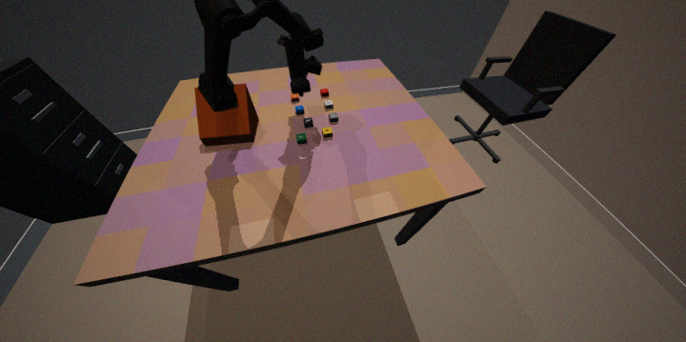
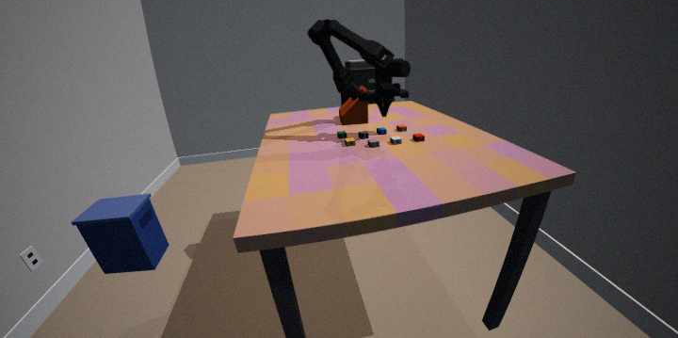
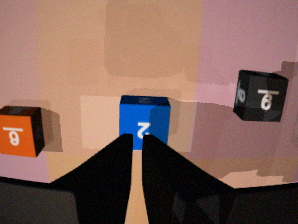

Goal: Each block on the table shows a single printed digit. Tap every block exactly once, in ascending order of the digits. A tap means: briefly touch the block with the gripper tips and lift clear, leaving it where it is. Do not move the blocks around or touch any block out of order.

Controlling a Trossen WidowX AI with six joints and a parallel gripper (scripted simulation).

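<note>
My gripper (image 1: 301, 92) (image 2: 383, 115) (image 3: 137, 144) is shut and empty, pointing down above the blocks, with its tips in front of the blue block in the wrist view. The blue block (image 1: 299, 110) (image 2: 380, 131) (image 3: 144, 117) shows an upside-down 2. The orange block (image 1: 294, 97) (image 2: 401, 128) (image 3: 19, 134) shows an upside-down underlined digit, apparently 9. The black block (image 1: 308, 122) (image 2: 363, 135) (image 3: 261, 97) shows an upside-down underlined 6. Digits on the red (image 1: 324, 91), white (image 1: 328, 104), grey (image 1: 332, 117), yellow (image 1: 327, 132) and green (image 1: 301, 138) blocks are too small to read.
The blocks stand apart in two rough rows on the patchwork table (image 1: 163, 214) (image 2: 313, 217). The arm's orange base (image 1: 225, 121) (image 2: 353, 112) stands beside them. A chair (image 1: 509, 94), a drawer cabinet (image 1: 57, 137) and a blue bin (image 2: 121, 235) are off the table.
</note>
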